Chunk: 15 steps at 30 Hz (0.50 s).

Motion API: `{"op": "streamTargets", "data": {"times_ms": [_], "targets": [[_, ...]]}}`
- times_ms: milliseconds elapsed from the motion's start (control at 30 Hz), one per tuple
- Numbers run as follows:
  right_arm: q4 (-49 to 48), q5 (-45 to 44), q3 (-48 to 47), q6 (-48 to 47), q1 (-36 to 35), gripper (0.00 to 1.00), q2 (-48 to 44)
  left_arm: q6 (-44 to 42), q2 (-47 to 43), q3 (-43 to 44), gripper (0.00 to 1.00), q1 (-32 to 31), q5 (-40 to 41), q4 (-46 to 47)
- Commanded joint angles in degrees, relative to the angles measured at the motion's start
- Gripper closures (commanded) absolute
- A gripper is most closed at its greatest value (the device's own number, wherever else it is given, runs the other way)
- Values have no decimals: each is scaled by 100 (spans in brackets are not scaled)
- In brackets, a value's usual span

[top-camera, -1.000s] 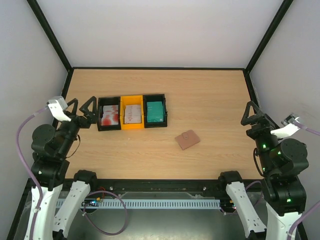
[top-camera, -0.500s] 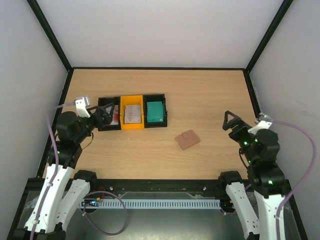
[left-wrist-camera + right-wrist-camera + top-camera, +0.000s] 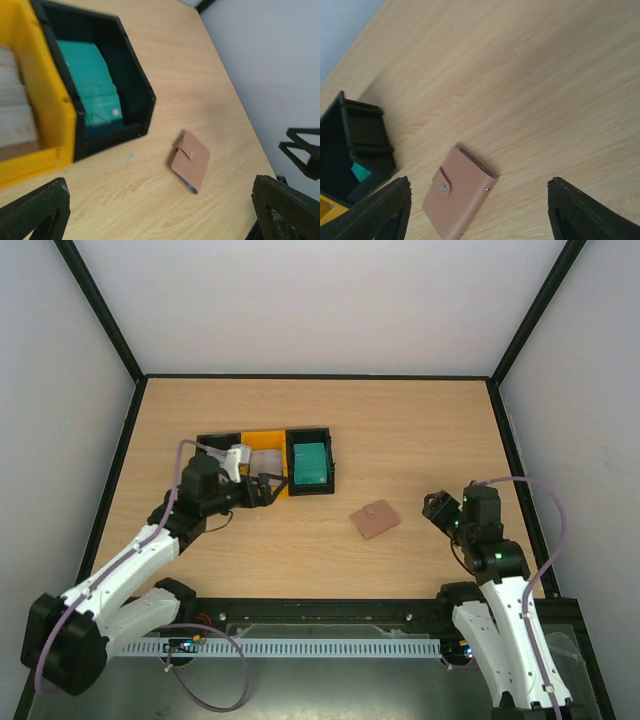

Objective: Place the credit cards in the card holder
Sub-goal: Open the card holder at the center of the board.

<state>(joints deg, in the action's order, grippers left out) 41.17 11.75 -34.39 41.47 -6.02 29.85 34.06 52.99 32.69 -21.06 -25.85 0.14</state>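
Broad wooden table (image 3: 430, 420), hemmed by black frame rails and pale walls on three sides, with bare wood open across the back and right. Left arm stretched over the row of trays. Left gripper (image 3: 268, 486) spread wide and empty above the yellow tray (image 3: 262, 439), just beside the black tray (image 3: 331, 465) of teal credit cards (image 3: 310, 460). Right gripper (image 3: 437, 508) likewise parted and empty, near the card holder (image 3: 375, 519). Holder lying shut, tab snapped, between both grippers, well apart from the trays, bare wood all round it.
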Motion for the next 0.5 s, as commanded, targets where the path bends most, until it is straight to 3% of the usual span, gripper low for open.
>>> {"op": "streamTargets", "data": {"times_ms": [0,300,467], "targets": [[-408,-56,322,395,-170,28,237,179,562,79,1,-904,452,526],[-1633,-730,804,1217,-2142,28,1575,260,1978,693,10,-2042,966,666],[-2310,-762,1120,1492,-2436,33,2060,268,2889,1252,24,-2510,893,793]]}}
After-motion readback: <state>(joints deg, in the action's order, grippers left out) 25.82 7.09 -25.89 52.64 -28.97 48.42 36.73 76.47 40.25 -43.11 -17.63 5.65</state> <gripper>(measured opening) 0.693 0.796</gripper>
